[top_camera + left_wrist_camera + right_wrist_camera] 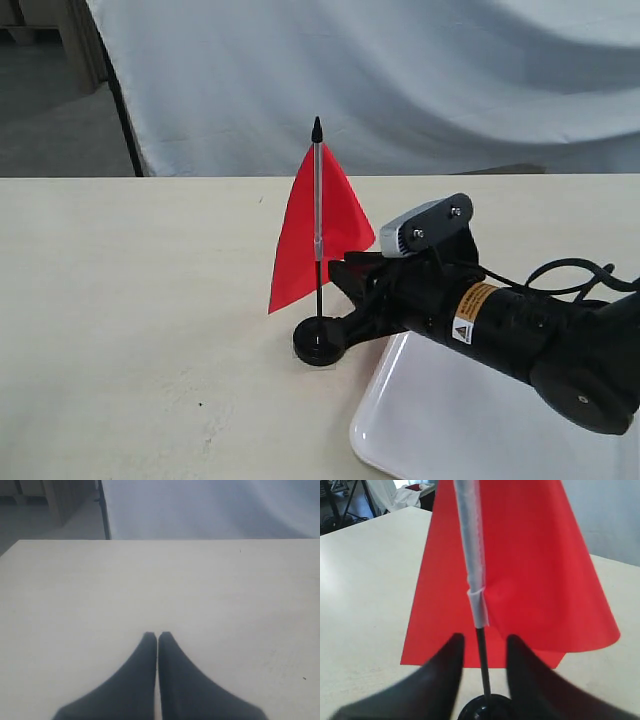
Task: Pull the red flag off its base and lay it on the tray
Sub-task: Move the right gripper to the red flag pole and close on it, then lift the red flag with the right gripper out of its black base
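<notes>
the red flag [335, 225] stands upright in the base [320, 346], its thin pole seated in the centre of the black disc. the red cloth hangs down the upper pole and spreads to both sides above the base. the pointed black tip is straight over the base. the base sits flat on the pale table [130, 300].

the right gripper [342, 300] is held well above the table, just beside the pole, reaching in from the tray side. in the right wrist view the right gripper [482, 645] has its two dark fingers [451, 655] parted to a narrow gap, one on each side of the black lower pole above the base [484, 710]. a sliver of space shows between each finger and the pole, and the fingertips stop just short of it. the red flag [540, 565] fills most of that view, with the grey upper part of the pole rising out of frame.

the tray [440, 430] lies on the table near the base, on the side the right arm comes from, partly under that arm. its near corner is close to the base but apart from it.

the left gripper [157, 639] appears only in the left wrist view. its fingers are pressed together with nothing between them, over bare table, and the base is out of that view.
</notes>
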Controlling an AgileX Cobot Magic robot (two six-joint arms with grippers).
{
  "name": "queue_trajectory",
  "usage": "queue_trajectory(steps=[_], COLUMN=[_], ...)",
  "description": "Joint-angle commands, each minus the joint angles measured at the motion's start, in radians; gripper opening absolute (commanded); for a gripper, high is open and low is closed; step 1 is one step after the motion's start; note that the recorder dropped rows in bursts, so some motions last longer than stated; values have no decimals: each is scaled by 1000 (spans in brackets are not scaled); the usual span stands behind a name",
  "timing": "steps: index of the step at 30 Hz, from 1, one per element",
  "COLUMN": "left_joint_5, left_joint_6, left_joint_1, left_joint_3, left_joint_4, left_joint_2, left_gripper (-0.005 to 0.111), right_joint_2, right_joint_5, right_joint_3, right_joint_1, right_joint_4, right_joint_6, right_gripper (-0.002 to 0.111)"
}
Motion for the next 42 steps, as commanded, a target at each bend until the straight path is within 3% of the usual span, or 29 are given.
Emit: queue_trajectory(steps=[1,2,3,8,20,22,23,26,27,36,42], left_joint_5=[-4,-4,-4,-4,-4,-4,-4,-4,-4,-4,-4], left_joint_6=[-2,-2,-2,-2,-2,-2,-2,-2,-2,-2,-2], left_joint_1=[-5,-5,-5,-5,-5,-5,-5,-5,-5,-5,-5], left_joint_3=[2,2,2,2,2,2,2,2,2,2,2], left_joint_4=[-6,-6,-6,-6,-6,-6,-6,-6,-6,-6,-6], left_joint_2=[-1,-1,-1,-1,-1,-1,-1,-1,-1,-1,-1], left_gripper=[1,1,1,1,1,1,1,1,1,1,1], right_joint_2=[3,3,3,33,161,168,168,168,168,25,-234], right_joint_5=[6,6,2,-19,-13,-13,-13,-10,-10,43,342], right_joint_3=[-5,-5,-5,-26,-177,-185,-186,-186,-186,-173,-173], right_joint_1=[2,2,2,2,2,2,2,2,2,-2,-2], right_joint_4=[-16,-36,-41,-19,-23,-23,-21,-29,-36,-36,-36], right_joint_6=[-9,-9,-13,-31,-31,-31,-31,-31,-24,-62,-214], right_gripper=[89,104,104,97,96,86,73,13,1,-1,-1])
